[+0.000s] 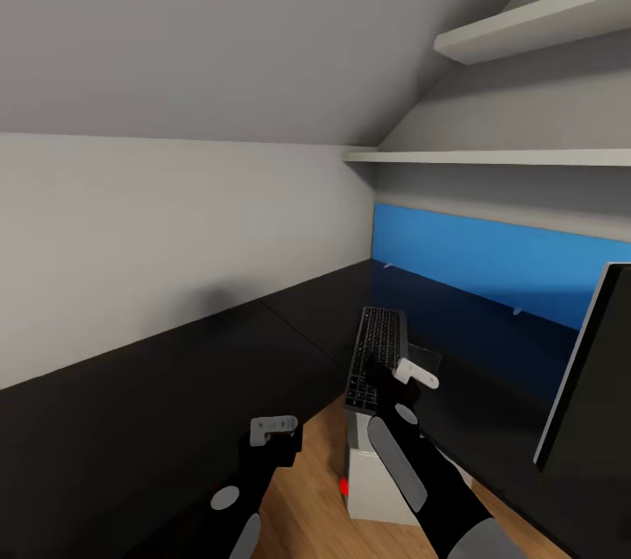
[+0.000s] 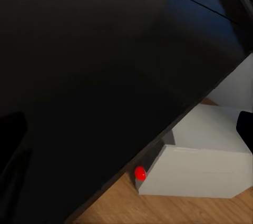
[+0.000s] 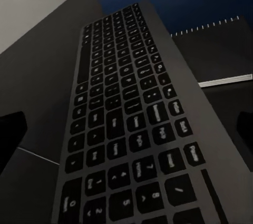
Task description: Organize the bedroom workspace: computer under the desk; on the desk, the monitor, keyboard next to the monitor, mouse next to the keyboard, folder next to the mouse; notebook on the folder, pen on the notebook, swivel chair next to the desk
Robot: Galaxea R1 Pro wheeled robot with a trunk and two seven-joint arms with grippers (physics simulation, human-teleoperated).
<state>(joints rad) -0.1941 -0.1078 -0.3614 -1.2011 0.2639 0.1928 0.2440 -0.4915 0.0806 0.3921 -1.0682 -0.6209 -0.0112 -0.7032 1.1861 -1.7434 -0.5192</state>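
Both grippers hovered by the desk [image 1: 158, 401]; the right gripper [image 1: 386, 384] was open over the keyboard [image 1: 372, 357], while I couldn't tell the left gripper's [image 1: 273, 436] spread. Gripping the keyboard to lay it flat beside the monitor [image 1: 592, 384] seemed wise

My arms are glossy black tubes in the head view, each with grey oval patches along the forearm. The right arm [image 1: 421, 471] carries a long grey oval panel, a smaller grey disc near the wrist, and a grey band low down. The left arm [image 1: 250, 498] shows a grey disc too. Both wrists end in pale grey blocky brackets above black fingers.
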